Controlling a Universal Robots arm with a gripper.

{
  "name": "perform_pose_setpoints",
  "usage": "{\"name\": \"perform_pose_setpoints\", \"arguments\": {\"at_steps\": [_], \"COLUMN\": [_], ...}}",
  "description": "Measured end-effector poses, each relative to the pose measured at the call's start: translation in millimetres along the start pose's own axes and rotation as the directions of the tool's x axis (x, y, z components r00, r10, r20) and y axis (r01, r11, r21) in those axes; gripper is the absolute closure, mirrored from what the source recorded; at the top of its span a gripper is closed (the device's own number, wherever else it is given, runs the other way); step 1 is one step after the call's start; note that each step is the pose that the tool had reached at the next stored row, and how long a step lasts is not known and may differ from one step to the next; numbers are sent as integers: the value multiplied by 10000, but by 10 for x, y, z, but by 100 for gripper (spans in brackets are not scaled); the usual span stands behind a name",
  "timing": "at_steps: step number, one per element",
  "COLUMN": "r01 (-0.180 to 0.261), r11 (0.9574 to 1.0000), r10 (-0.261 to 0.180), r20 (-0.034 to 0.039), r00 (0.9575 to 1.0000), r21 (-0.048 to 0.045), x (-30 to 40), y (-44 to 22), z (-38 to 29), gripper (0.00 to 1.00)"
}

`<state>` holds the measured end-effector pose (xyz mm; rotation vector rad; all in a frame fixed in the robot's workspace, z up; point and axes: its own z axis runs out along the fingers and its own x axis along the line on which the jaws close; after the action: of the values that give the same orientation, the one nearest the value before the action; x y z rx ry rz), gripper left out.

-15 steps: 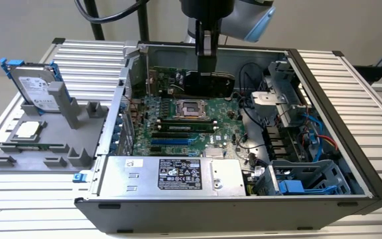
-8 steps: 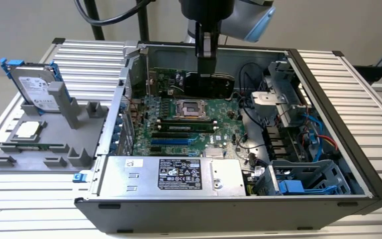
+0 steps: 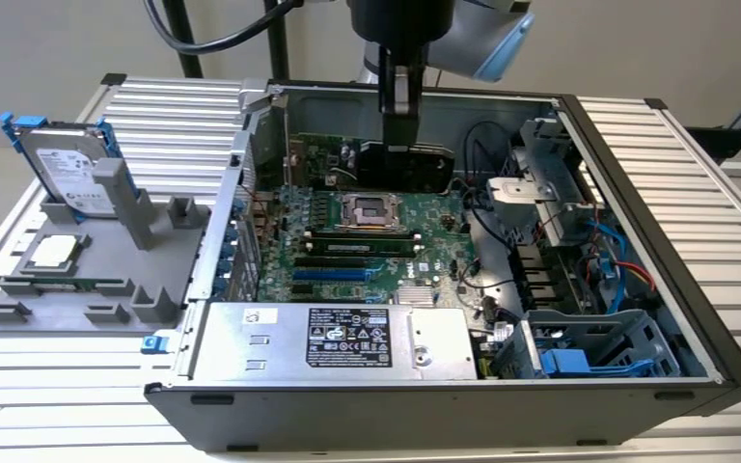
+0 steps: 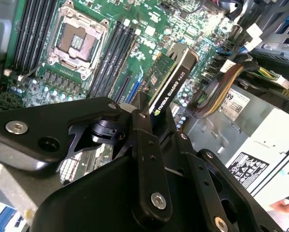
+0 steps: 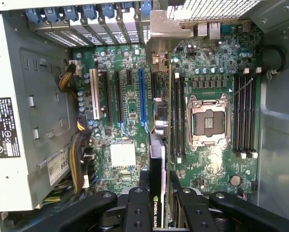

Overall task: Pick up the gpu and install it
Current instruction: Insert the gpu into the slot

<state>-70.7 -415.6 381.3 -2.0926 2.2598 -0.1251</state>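
in the exterior view, the black two-fingered gripper (image 3: 400, 145) hung down from the grey and blue arm into the open dark-grey metal computer case (image 3: 679, 318), at its far end. below it the gpu, a flat card with a black cooler shroud (image 3: 405, 166), stood on edge above the green motherboard (image 3: 344, 256), just beyond the silver square processor socket (image 3: 373, 207). a silver power supply box with a white label (image 3: 332, 340) filled the near end of the case. on the exterior view's left, a grey plastic parts holder (image 3: 62, 280) sat on the ribbed aluminium table (image 3: 36, 386), with a silver hard drive with blue rails (image 3: 68, 174) standing upright in it, and a long narrow green memory stick (image 3: 62, 285) lying in a slot near its front.

in the second wrist view, the gripper (image 4: 151, 123) had its black fingers (image 4: 143, 140) pinched on the top edge of the gpu (image 4: 171, 82). the card hung on edge over the motherboard (image 4: 149, 29), its green circuit face on one side and black shroud on the other. the processor socket (image 4: 77, 41) lay well apart from it, with black memory slots (image 4: 110, 58) between them.

in the first wrist view, the gripper (image 5: 156, 205) clamped the gpu (image 5: 157, 145) seen edge-on. the card ran in line with, and just beside, a long blue expansion slot (image 5: 142, 96), with the card's silver metal bracket (image 5: 163, 34) at the case's rear wall. whether the card was seated in a slot i could not tell. the processor socket (image 5: 208, 121) sat on the card's other side.
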Motion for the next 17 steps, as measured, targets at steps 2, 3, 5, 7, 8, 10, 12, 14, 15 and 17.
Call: {"name": "perform_pose_setpoints", "arguments": {"at_steps": [2,3,5,7,8,10,12,14,15,17], "r01": [0,0,0,1,1,1,1,1,2,2], "r11": [10000,10000,10000,10000,10000,10000,10000,10000,10000,10000], "r10": [0,0,0,-1,-1,-1,-1,-1,-2,-2], "r20": [-2,-3,-4,-6,-8,-10,-12,-16,-18,-20], "r00": [10000,10000,10000,10000,10000,10000,10000,10000,10000,10000], "r21": [0,0,0,1,1,1,1,1,2,2], "x": [0,0,0,0,0,0,-1,-1,-1,-1], "y": [1,1,2,3,3,4,4,5,5,6], "z": [7,10,17,24,27,34,41,47,51,57], "gripper": [100,100,100,100,100,100,100,100,100,100]}}
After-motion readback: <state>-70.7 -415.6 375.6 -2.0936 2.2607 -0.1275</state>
